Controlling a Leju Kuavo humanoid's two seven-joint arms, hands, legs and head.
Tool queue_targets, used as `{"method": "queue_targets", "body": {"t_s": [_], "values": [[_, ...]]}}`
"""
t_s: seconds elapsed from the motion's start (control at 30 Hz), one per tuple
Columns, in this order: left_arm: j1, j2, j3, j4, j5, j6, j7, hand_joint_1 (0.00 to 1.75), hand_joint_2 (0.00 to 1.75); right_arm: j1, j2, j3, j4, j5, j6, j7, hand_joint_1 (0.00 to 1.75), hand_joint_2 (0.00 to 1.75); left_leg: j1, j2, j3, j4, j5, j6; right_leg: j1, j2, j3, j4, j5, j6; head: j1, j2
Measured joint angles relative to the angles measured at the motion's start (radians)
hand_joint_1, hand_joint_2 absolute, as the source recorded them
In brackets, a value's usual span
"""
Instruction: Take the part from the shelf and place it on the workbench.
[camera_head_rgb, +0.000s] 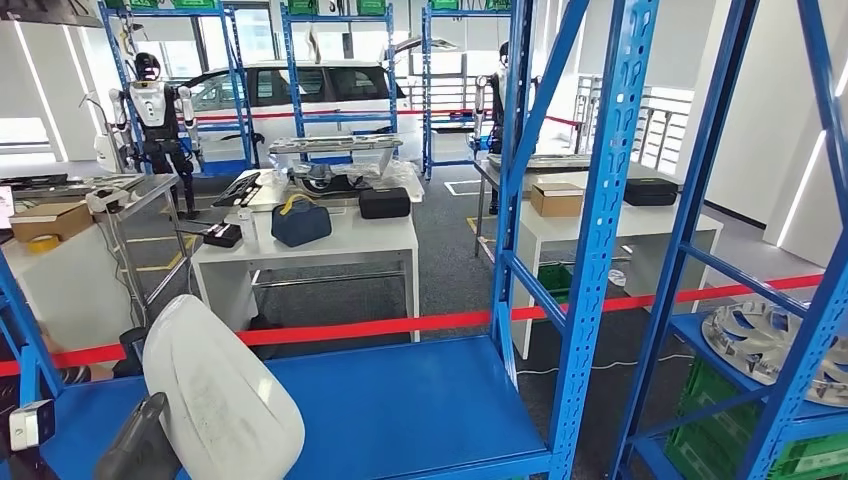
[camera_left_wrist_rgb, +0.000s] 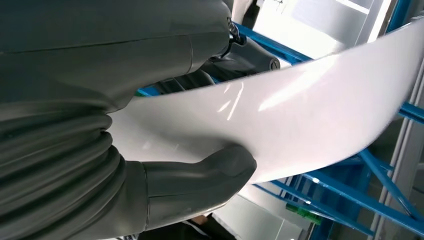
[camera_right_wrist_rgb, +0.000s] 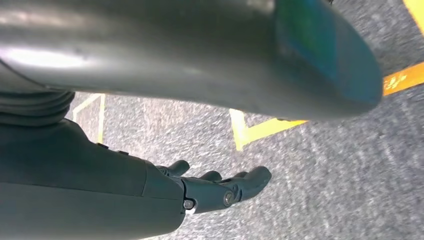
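Risk: blue steel shelf rack (camera_head_rgb: 590, 230) has perforated uprights close around the part; swinging it out could strike one. White body panel (camera_head_rgb: 225, 390), lower left of head view, glossy, smooth, curved: may slip. Left hand (camera_left_wrist_rgb: 200, 175) clamps it, thumb on face. Right hand (camera_right_wrist_rgb: 220, 187) hangs empty, fingers apart.

left hand (camera_left_wrist_rgb: 165, 165) grey with ribbed cover and thick thumb; right hand (camera_right_wrist_rgb: 220, 187) dark, screws at its joints.

no readable txt, labels, brands or nos. in any view
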Motion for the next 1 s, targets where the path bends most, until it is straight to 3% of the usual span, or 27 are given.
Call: {"method": "queue_targets", "body": {"t_s": [0.03, 0.07, 0.1, 0.13, 0.2, 0.27, 0.33, 0.4, 0.47, 0.53, 0.57, 0.6, 0.63, 0.7, 0.77, 0.8, 0.83, 0.9, 0.93, 0.97, 1.0], "values": [[0.011, 0.005, 0.000, -0.007, -0.001, -0.001, -0.002, 1.75, 1.75, 0.000, 0.000, 0.000, 0.000, 0.004, 0.000, 0.001, 0.00, 0.00, 0.001, 0.001, -0.016, 0.000, 0.013, 0.001, -0.002, -0.001, -0.013, 0.064, -0.052, 0.005, 0.001, 0.000], [0.023, 0.010, 0.000, -0.014, -0.001, -0.001, -0.004, 1.75, 1.75, -0.001, 0.000, 0.000, 0.000, 0.007, 0.000, 0.003, 0.00, 0.00, 0.001, 0.002, -0.033, 0.002, 0.026, 0.000, -0.003, -0.001, -0.021, 0.126, -0.083, 0.010, 0.001, 0.000], [0.036, 0.015, 0.000, -0.021, -0.002, -0.002, -0.004, 1.75, 1.75, -0.001, -0.001, 0.000, 0.000, 0.009, -0.001, 0.007, 0.00, 0.00, 0.002, 0.004, -0.051, 0.006, 0.037, -0.001, -0.005, -0.002, -0.019, 0.170, -0.090, 0.013, 0.001, 0.000], [0.047, 0.019, 0.000, -0.027, -0.003, -0.002, -0.004, 1.75, 1.75, -0.001, -0.001, 0.000, 0.000, 0.010, -0.002, 0.012, 0.00, 0.00, 0.003, 0.005, -0.069, 0.011, 0.047, -0.004, -0.006, -0.003, -0.002, 0.181, -0.076, 0.016, 0.001, 0.000], [0.062, 0.023, 0.000, -0.037, -0.006, -0.002, -0.003, 1.75, 1.75, -0.002, -0.001, 0.000, 0.000, 0.010, -0.006, 0.021, 0.00, 0.00, 0.007, 0.006, -0.104, 0.027, 0.063, -0.011, -0.009, -0.004, 0.084, 0.103, -0.037, 0.018, 0.002, 0.000], [0.068, 0.025, 0.000, -0.048, -0.009, -0.002, -0.002, 1.75, 1.75, -0.005, -0.001, 0.000, 0.000, 0.009, -0.006, 0.021, 0.00, 0.00, 0.007, 0.006, -0.130, 0.045, 0.075, -0.023, -0.006, -0.004, 0.181, -0.028, -0.049, 0.009, 0.002, 0.000], [0.070, 0.025, -0.001, -0.053, -0.010, -0.002, -0.001, 1.75, 1.75, -0.007, 0.000, 0.000, 0.000, 0.009, -0.005, 0.020, 0.00, 0.00, 0.007, 0.006, -0.139, 0.052, 0.086, -0.037, 0.000, -0.002, 0.211, -0.084, -0.072, -0.010, 0.001, 0.000], [0.071, 0.025, -0.001, -0.054, -0.010, -0.002, -0.002, 1.75, 1.75, -0.006, 0.000, 0.000, 0.000, 0.008, -0.004, 0.019, 0.00, 0.00, 0.010, 0.004, -0.142, 0.051, 0.092, -0.051, 0.000, -0.003, 0.199, -0.087, -0.057, -0.028, 0.000, 0.000], [0.074, 0.025, -0.002, -0.054, -0.010, -0.002, -0.004, 1.75, 1.75, -0.006, 0.000, 0.000, 0.000, 0.008, -0.004, 0.019, 0.00, 0.00, 0.013, 0.000, -0.159, 0.089, 0.036, -0.062, -0.003, -0.007, 0.181, -0.094, -0.032, -0.044, -0.002, 0.000], [0.077, 0.025, -0.002, -0.053, -0.010, -0.002, -0.005, 1.75, 1.75, -0.006, 0.000, 0.000, 0.000, 0.008, -0.005, 0.018, 0.00, 0.00, 0.015, -0.003, -0.184, 0.192, -0.065, -0.071, -0.004, -0.008, 0.155, -0.096, -0.008, -0.050, -0.004, 0.000], [0.080, 0.026, -0.002, -0.053, -0.010, -0.002, -0.006, 1.75, 1.75, -0.006, 0.000, 0.000, 0.000, 0.007, -0.005, 0.017, 0.00, 0.00, 0.016, -0.004, -0.191, 0.250, -0.099, -0.074, -0.004, -0.008, 0.141, -0.095, 0.004, -0.050, -0.004, 0.000], [0.084, 0.026, -0.002, -0.052, -0.010, -0.002, -0.006, 1.75, 1.75, -0.005, 0.001, 0.000, 0.000, 0.006, -0.005, 0.016, 0.00, 0.00, 0.016, -0.004, -0.191, 0.294, -0.110, -0.076, -0.004, -0.008, 0.126, -0.094, 0.016, -0.049, -0.005, 0.000], [0.087, 0.027, -0.003, -0.051, -0.010, -0.002, -0.006, 1.75, 1.75, -0.005, 0.001, 0.000, 0.000, 0.005, -0.005, 0.015, 0.00, 0.00, 0.016, -0.005, -0.179, 0.312, -0.101, -0.076, -0.004, -0.008, 0.110, -0.094, 0.029, -0.048, -0.005, 0.000], [0.088, 0.027, -0.003, -0.051, -0.010, -0.003, -0.006, 1.75, 1.75, -0.005, 0.001, 0.000, 0.000, 0.004, -0.006, 0.012, 0.00, 0.00, 0.016, -0.006, -0.104, 0.247, -0.051, -0.072, -0.004, -0.008, 0.081, -0.092, 0.053, -0.042, -0.006, 0.000], [0.084, 0.027, -0.004, -0.053, -0.010, -0.005, -0.006, 1.75, 1.75, -0.006, 0.002, 0.000, 0.000, 0.003, -0.007, 0.008, 0.00, 0.00, 0.013, -0.009, 0.004, 0.104, -0.049, -0.061, -0.002, -0.007, 0.064, -0.091, 0.073, -0.034, -0.006, 0.000], [0.082, 0.027, -0.004, -0.054, -0.010, -0.006, -0.006, 1.75, 1.75, -0.006, 0.003, 0.000, 0.000, 0.002, -0.008, 0.007, 0.00, 0.00, 0.010, -0.011, 0.037, 0.053, -0.059, -0.055, -0.001, -0.007, 0.061, -0.092, 0.083, -0.029, -0.006, 0.000], [0.081, 0.027, -0.004, -0.055, -0.011, -0.007, -0.006, 1.75, 1.75, -0.006, 0.003, 0.000, 0.000, 0.001, -0.008, 0.006, 0.00, 0.00, 0.006, -0.012, 0.052, 0.023, -0.069, -0.049, -0.001, -0.007, 0.060, -0.096, 0.093, -0.022, -0.006, 0.000], [0.081, 0.026, -0.005, -0.054, -0.011, -0.008, -0.005, 1.75, 1.75, -0.005, 0.004, 0.000, 0.001, 0.000, -0.011, 0.005, 0.00, 0.00, 0.005, -0.010, 0.040, 0.016, -0.055, -0.031, -0.002, -0.005, 0.058, -0.103, 0.110, -0.008, -0.006, 0.000], [0.081, 0.025, -0.006, -0.054, -0.011, -0.008, -0.004, 1.75, 1.75, -0.004, 0.005, 0.000, 0.001, -0.001, -0.013, 0.007, 0.00, 0.00, 0.006, -0.007, 0.030, 0.015, -0.044, -0.021, -0.003, -0.005, 0.051, -0.097, 0.098, -0.001, -0.006, 0.000], [0.080, 0.023, -0.006, -0.054, -0.012, -0.008, -0.003, 1.75, 1.75, -0.004, 0.005, 0.000, 0.001, -0.003, -0.016, 0.010, 0.00, 0.00, 0.008, -0.004, 0.019, 0.014, -0.031, -0.011, -0.004, -0.004, 0.039, -0.075, 0.067, 0.003, -0.005, 0.000], [0.078, 0.020, -0.007, -0.053, -0.015, -0.009, 0.001, 1.75, 1.75, -0.004, 0.006, -0.001, 0.001, -0.006, -0.018, 0.014, 0.00, 0.00, 0.009, -0.002, 0.006, 0.013, -0.018, -0.004, -0.005, -0.004, 0.024, -0.033, 0.018, 0.006, -0.004, 0.000]]}}
